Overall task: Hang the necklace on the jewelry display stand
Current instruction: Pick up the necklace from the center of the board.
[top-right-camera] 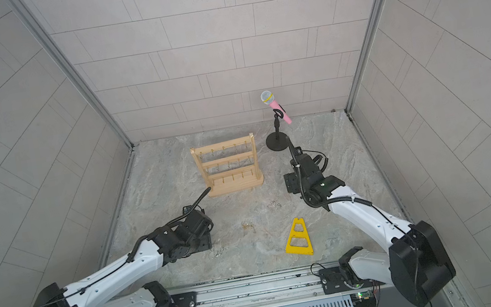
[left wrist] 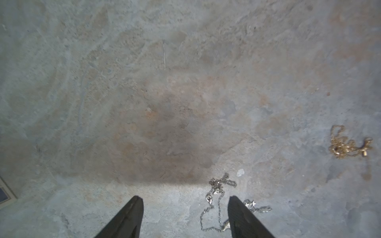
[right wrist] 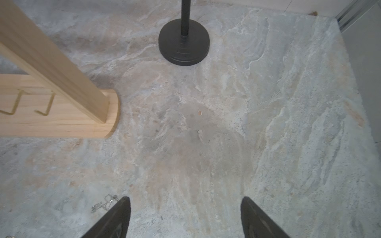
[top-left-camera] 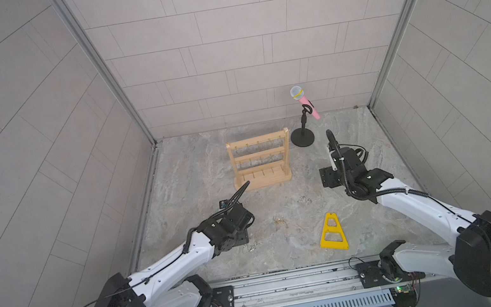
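Silver necklace [left wrist: 214, 191], loose, between left hand [left wrist: 185, 198] fingers [left wrist: 132, 216]

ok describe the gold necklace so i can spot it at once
Find the wooden jewelry display stand. In front of it, left of the yellow triangular frame, lies the gold necklace. The left chain and right chain flanking it are silver.
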Robot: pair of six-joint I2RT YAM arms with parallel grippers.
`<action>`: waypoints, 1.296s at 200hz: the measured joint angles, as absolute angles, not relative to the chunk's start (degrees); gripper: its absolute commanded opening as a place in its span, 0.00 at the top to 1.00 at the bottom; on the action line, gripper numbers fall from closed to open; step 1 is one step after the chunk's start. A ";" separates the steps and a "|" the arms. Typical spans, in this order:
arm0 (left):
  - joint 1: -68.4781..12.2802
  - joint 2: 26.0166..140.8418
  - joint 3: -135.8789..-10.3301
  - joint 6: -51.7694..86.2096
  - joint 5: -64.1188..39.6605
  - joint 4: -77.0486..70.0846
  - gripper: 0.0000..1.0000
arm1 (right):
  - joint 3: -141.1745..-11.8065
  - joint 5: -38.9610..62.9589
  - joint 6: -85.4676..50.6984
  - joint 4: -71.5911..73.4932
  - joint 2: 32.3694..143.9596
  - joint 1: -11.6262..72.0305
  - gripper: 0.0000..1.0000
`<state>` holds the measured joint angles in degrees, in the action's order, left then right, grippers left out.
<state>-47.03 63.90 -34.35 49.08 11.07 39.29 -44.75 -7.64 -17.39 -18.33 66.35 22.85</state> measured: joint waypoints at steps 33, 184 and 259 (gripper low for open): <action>-50.15 65.17 -32.93 51.27 10.09 37.69 0.41 | -44.56 -6.59 -19.59 -19.68 64.51 26.52 0.19; -53.28 76.16 -33.17 51.22 9.58 29.87 0.61 | -44.56 -6.24 -21.06 -20.23 65.91 28.99 0.23; -53.28 80.86 -36.49 47.51 11.77 28.69 0.65 | -44.66 -6.00 -21.04 -20.84 65.84 29.10 0.24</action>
<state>-53.28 80.86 -36.49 47.51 11.77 28.69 -44.66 -6.00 -21.04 -20.84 65.84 29.10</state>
